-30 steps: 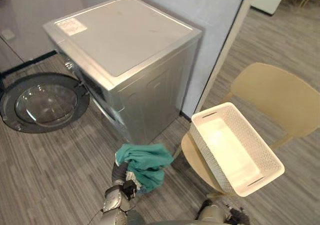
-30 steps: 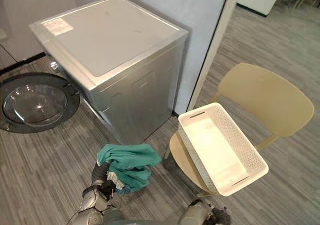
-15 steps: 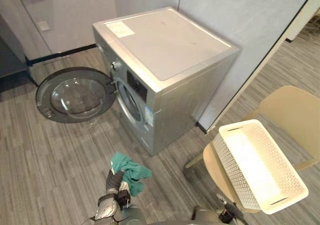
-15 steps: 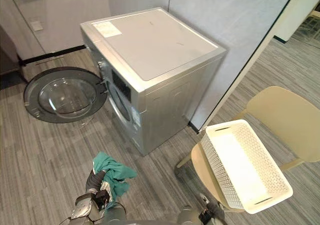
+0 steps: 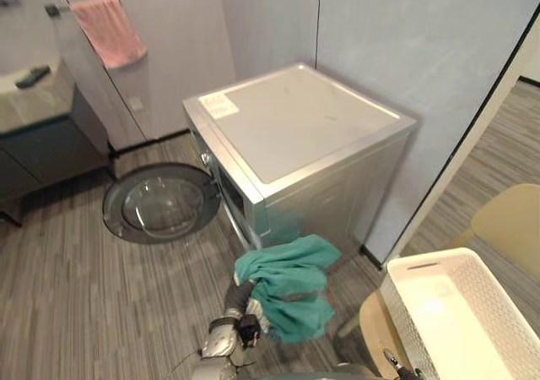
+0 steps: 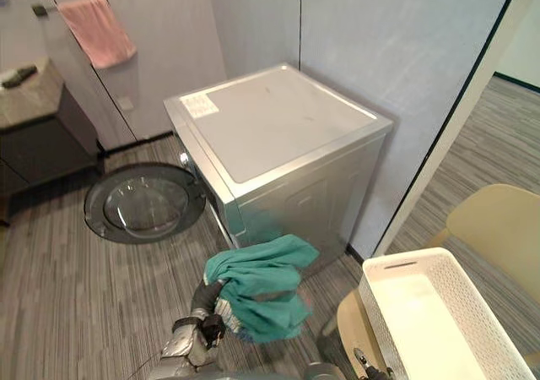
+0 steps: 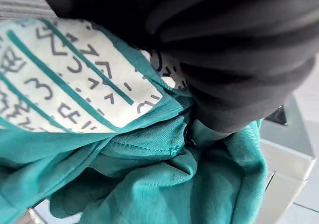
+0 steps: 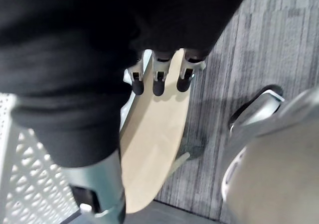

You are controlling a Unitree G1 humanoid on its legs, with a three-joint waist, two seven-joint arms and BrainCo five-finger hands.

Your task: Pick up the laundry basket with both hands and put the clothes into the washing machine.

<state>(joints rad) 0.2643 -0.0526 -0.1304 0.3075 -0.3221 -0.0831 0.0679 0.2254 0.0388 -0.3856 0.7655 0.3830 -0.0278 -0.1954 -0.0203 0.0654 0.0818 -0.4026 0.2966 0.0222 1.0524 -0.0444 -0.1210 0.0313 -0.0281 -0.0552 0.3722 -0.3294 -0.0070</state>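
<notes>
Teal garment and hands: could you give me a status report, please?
Left hand carries teal garment by washing machine; right hand open, empty. Machine door open, white laundry basket empty. No obstruction seen.

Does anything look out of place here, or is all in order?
All in order: the white basket sits empty on the chair, while the green garment hangs bunched over the left hand.

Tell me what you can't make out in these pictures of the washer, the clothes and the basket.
- Grip of the left hand: buried in the teal garment, in the left wrist view and both eye views.
- Drum of the washing machine: the eye views look from above, so the machine's own body hides the inside.
- Near end of the laundry basket: cut off by the eye views' bottom right edge.
</notes>
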